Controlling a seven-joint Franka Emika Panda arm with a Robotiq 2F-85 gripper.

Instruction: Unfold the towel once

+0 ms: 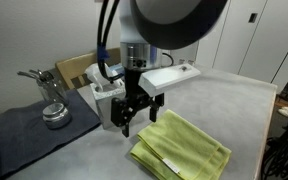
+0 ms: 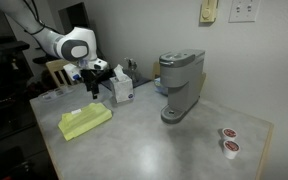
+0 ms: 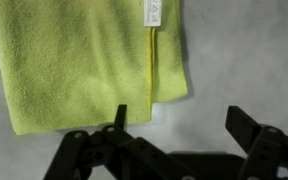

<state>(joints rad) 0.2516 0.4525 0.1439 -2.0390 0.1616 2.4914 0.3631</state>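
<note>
The lime yellow-green towel [image 1: 181, 146] lies folded on the grey table, and shows in both exterior views [image 2: 85, 121]. In the wrist view the towel [image 3: 79, 60] fills the upper left, with its small white tag [image 3: 155, 12] at the top edge. My gripper [image 1: 136, 112] hangs well above the table beside the towel's far edge. Its jaws [image 3: 179, 118] are open and empty, with bare table between them. One fingertip shows at the towel's lower edge.
A white box [image 2: 123, 91] stands behind the gripper, also seen in an exterior view [image 1: 107, 92]. A grey coffee machine [image 2: 180, 85] and two small pods [image 2: 228, 140] are on the table. A dark grey mat [image 1: 29, 122] holds a metal cup [image 1: 55, 113].
</note>
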